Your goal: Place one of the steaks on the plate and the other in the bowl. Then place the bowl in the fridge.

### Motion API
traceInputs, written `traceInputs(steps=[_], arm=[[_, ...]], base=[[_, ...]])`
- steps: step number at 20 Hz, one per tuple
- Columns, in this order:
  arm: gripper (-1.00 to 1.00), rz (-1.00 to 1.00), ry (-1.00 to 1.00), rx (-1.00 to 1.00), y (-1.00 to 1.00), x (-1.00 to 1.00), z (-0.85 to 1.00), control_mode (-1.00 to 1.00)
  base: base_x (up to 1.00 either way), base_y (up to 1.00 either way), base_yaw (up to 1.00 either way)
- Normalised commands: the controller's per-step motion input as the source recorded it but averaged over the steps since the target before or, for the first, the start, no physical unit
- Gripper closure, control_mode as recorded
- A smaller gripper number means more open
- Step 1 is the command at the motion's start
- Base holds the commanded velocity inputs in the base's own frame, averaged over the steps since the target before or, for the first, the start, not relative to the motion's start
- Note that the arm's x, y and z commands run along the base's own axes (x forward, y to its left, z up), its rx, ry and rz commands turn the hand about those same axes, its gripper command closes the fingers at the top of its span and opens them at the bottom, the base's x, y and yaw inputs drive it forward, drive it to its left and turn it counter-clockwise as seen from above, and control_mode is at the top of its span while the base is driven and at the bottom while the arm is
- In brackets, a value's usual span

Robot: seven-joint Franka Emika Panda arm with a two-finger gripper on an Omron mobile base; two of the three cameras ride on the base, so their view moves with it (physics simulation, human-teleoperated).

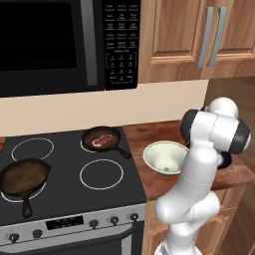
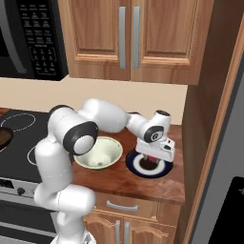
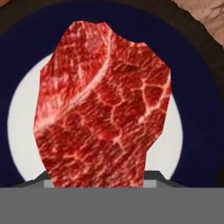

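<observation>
Wooden cabinets [image 2: 128, 38] hang over a reddish-brown worktop [image 2: 143, 183] that runs beside a black stove [image 1: 69, 199], with a black microwave [image 1: 55, 45] mounted above the burners. Two dark skillets sit on the stove: the back skillet [image 1: 115, 144] carries one steak [image 1: 102, 140], and the front-left skillet [image 1: 24, 178] is larger and lies nearer the stove's front edge. Just right of the stove, the pale bowl [image 2: 98, 153] stands upright on the worktop. Beside the bowl, farther from the stove, lies the dark plate [image 2: 134, 163], which shows a navy rim and a lighter centre. The white arm bends over the bowl and reaches down to the plate, so the claw [image 2: 151, 159] hangs directly above the plate's middle. In the hand view the second steak [image 3: 105, 109] covers the middle of the plate [image 3: 199, 109], its lower end running down between the fingers. The claw appears clenched on this second steak, jaws partly apart around the meat, though the finger tips themselves are hidden behind it. Whether the meat already touches the plate cannot be told. At the far right of the right base view stands the grey fridge [image 2: 228, 143], well apart from the bowl.
</observation>
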Motion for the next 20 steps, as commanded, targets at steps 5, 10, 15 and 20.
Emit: traceInputs(steps=[5, 10, 15, 20], arm=[[-1.0, 0.01, 0.01, 0.01, 0.0, 0.01, -0.24, -1.0], [-1.0, 0.0, 0.0, 0.0, 0.0, 0.0, -0.09, -1.0], [-1.0, 0.0, 0.0, 0.0, 0.0, 0.0, 0.0, -1.0], [-1.0, -0.02, -0.01, -0.04, 0.05, -0.27, 0.2, -1.0]], base=[[0.0, 0.0, 0.0], [0.0, 0.0, 0.0], [0.0, 0.0, 0.0], [0.0, 0.0, 0.0]])
